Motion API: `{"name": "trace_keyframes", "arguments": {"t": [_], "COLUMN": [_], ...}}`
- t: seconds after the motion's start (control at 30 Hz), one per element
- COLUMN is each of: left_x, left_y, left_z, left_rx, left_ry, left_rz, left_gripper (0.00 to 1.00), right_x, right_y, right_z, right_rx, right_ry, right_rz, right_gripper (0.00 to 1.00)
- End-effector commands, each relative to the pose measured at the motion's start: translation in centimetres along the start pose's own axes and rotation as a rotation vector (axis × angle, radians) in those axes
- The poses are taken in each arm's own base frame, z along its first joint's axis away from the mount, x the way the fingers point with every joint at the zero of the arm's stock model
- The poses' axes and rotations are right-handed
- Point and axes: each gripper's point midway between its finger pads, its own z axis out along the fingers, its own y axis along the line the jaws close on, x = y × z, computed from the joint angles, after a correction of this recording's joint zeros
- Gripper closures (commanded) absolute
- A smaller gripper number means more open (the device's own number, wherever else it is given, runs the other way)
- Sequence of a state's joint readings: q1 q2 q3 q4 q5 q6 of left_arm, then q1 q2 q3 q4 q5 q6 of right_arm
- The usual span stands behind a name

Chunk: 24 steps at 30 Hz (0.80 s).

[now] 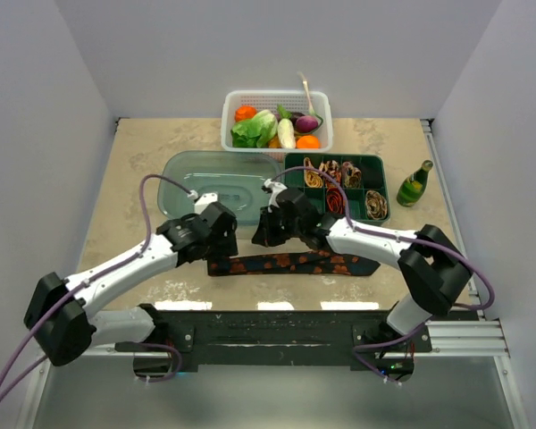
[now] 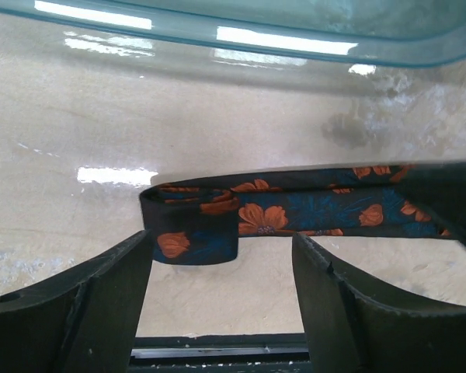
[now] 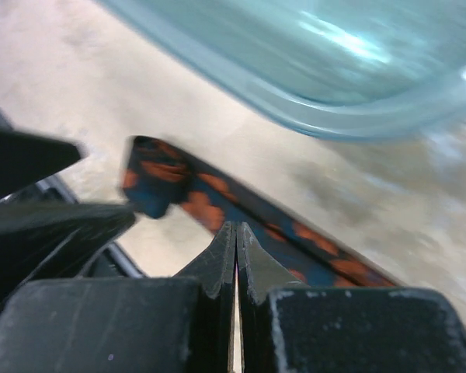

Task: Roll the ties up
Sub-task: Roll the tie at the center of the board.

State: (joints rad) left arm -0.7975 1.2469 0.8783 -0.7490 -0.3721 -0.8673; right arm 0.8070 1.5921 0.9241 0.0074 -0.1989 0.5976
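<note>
Tie (image 1: pixel 290 264), dark with orange flowers, lies flat and stretched left to right on the tabletop (image 1: pixel 134 152) near the front edge, between the two arms. Its left end is folded back over itself, as the left wrist view shows. The left fingers (image 2: pixel 101 303) stand wide apart, one on each side of that folded end, and neither touches the cloth. The right fingers (image 3: pixel 217 260) are pressed tight together with nothing between them, their tips over the band just right of the fold. They do not touch the tie. Behind both arms lies a clear teal lid (image 1: pixel 219 179), its rim close to the tie in the wrist views. To its right sits a green tray (image 1: pixel 375 161) with rolled ties (image 1: pixel 326 172) in several compartments. A white basket (image 1: pixel 237 96) of vegetables stands behind lid and tray, and a green bottle (image 1: pixel 415 183) stands just right of the tray.
</note>
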Motion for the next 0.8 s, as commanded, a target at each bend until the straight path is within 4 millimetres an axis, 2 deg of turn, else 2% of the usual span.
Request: {"name": "trace_keyframes", "arguments": {"t": [0.0, 0.03, 0.07, 0.1, 0.13, 0.17, 0.2, 0.23, 0.27, 0.3, 0.33, 0.4, 0.43, 0.77], "left_x": [-1.6, -1.0, -1.7, -2.1, -1.4, -2.0, -2.6, -1.5, -2.0, -2.4, -1.2, -1.4, -0.2, 1.6], "left_y": [0.0, 0.2, 0.2, 0.8, 0.9, 1.0, 2.0, 2.0, 2.2, 3.4, 3.3, 4.2, 4.1, 4.8], "left_z": [-0.5, -0.4, -1.1, -1.0, -0.9, -1.4, -1.2, -1.0, -1.4, -1.1, -0.8, -0.4, -0.1, 1.8], "left_rx": [0.153, 0.178, 0.218, 0.22, 0.254, 0.296, 0.297, 0.337, 0.371, 0.365, 0.403, 0.423, 0.452, 0.447], "left_ry": [-0.039, -0.021, -0.051, -0.062, -0.033, -0.058, -0.069, -0.033, -0.057, -0.067, -0.026, -0.035, 0.004, 0.048], "left_rz": [-0.116, -0.127, -0.156, -0.188, -0.198, -0.221, -0.261, -0.275, -0.294, -0.334, -0.346, -0.393, -0.403, -0.464], "left_gripper": [0.22, 0.2, 0.19, 0.16, 0.15, 0.15, 0.13, 0.12, 0.12, 0.12, 0.11, 0.11, 0.11, 0.17], "right_x": [-0.7, -0.4, 0.4, 0.6, 1.0, 1.9, 1.6, 1.8, 2.2, 2.3, 2.5, 3.0, 3.0, 4.3], "right_y": [4.6, 5.1, 5.2, 6.2, 6.5, 6.3, 7.2, 7.4, 7.3, 7.8, 7.9, 7.9, 7.9, 6.3], "right_z": [0.7, 1.1, 1.9, 2.3, 2.6, 3.4, 3.7, 4.0, 4.6, 4.9, 5.2, 6.0, 6.2, 7.2], "right_rx": [-0.075, -0.089, -0.092, -0.116, -0.125, -0.121, -0.145, -0.155, -0.152, -0.16, -0.16, -0.158, -0.159, -0.118], "right_ry": [0.001, 0.012, 0.039, 0.049, 0.061, 0.089, 0.077, 0.08, 0.093, 0.095, 0.104, 0.12, 0.119, 0.144], "right_rz": [-0.13, -0.139, -0.141, -0.151, -0.153, -0.15, -0.157, -0.157, -0.158, -0.164, -0.171, -0.175, -0.176, -0.169], "right_gripper": [1.0, 1.0, 1.0, 1.0, 1.0, 1.0, 1.0, 1.0, 1.0, 1.0, 1.0, 1.0, 1.0, 1.0]}}
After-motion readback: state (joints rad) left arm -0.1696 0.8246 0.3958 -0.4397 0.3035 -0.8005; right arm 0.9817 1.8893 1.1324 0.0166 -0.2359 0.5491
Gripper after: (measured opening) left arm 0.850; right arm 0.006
